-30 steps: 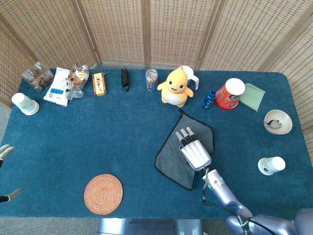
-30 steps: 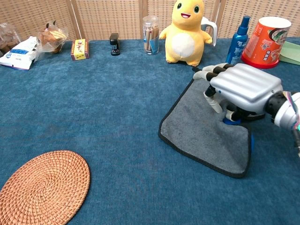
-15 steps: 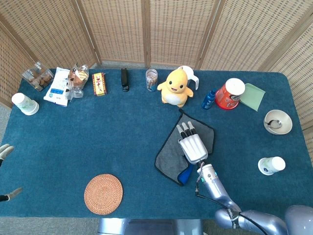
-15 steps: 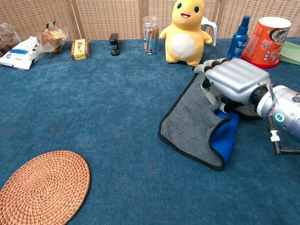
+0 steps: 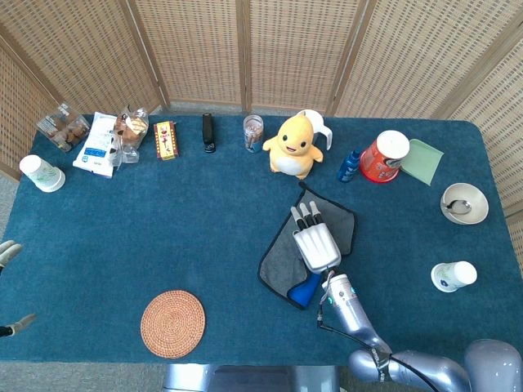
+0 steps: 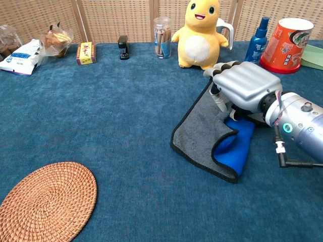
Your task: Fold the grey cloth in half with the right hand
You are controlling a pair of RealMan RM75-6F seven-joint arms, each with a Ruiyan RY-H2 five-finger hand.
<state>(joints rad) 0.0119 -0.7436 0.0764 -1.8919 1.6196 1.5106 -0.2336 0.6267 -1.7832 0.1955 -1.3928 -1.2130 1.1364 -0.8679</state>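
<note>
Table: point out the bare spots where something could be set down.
Widest bare patch: the middle-left of the table, between the snack row at the back and the woven mat in front. The back edge is crowded around the yellow toy. The right hand and grey cloth fill centre-right.

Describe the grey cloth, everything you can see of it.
The grey cloth is soft fabric with dark edging and a bright blue underside. It lies on the blue table in front of the yellow plush toy. Its near right corner is turned over, showing blue. The right hand grips that lifted edge, fingers curled over it.
</note>
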